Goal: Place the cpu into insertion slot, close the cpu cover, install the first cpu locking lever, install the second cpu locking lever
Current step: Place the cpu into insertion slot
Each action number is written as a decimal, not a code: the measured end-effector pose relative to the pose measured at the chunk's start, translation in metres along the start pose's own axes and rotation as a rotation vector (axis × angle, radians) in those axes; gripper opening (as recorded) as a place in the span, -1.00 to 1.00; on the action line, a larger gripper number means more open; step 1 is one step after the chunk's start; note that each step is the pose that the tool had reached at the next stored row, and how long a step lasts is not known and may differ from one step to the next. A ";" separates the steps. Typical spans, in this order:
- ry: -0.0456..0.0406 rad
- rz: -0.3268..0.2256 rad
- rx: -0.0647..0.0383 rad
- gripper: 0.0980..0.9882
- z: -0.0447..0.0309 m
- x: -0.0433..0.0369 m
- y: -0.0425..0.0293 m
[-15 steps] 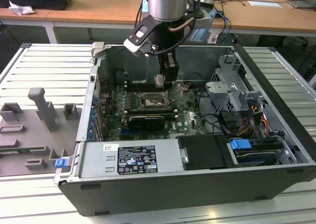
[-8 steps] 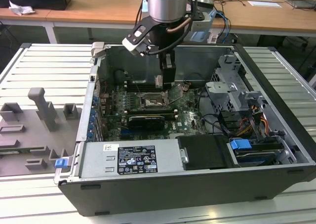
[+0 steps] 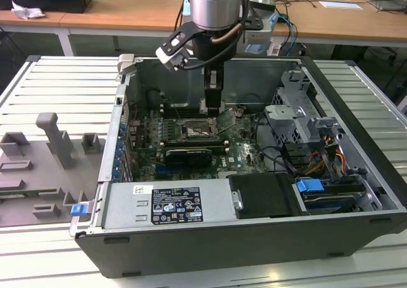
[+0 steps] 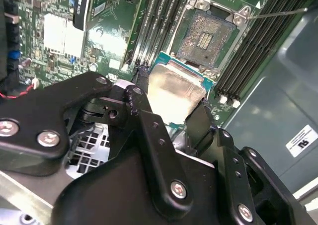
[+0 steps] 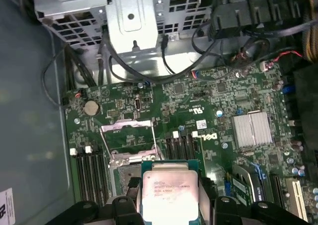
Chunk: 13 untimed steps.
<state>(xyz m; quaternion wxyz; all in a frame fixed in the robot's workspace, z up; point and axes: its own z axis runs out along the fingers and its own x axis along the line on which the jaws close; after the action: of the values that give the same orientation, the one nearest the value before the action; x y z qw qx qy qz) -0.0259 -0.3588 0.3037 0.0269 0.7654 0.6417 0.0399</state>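
Right now, in the exterior view, your black gripper [image 3: 213, 103] hangs inside the open dark metal computer case [image 3: 356, 173]. In the second wrist view, its fingers [image 4: 136, 98] clamp the square silver-beige cpu [image 4: 174, 88] by opposite edges, probably to keep it level, near the square black insertion slot [image 4: 206, 36]. In the first wrist view, the thin silver cpu cover [image 5: 124, 126] stands open. The chip has no long axis, and its metal top faces the camera.
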 end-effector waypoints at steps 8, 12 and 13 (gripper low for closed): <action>-0.0024 0.029 -0.001 0.00 0.0107 0.0023 -0.0014; -0.0014 0.015 0.000 0.00 0.0188 0.0044 -0.0026; -0.0011 0.013 0.000 0.00 0.0207 0.0050 -0.0029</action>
<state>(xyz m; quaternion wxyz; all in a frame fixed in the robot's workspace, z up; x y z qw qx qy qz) -0.0259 -0.3531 0.2830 0.0271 0.7696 0.6367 0.0397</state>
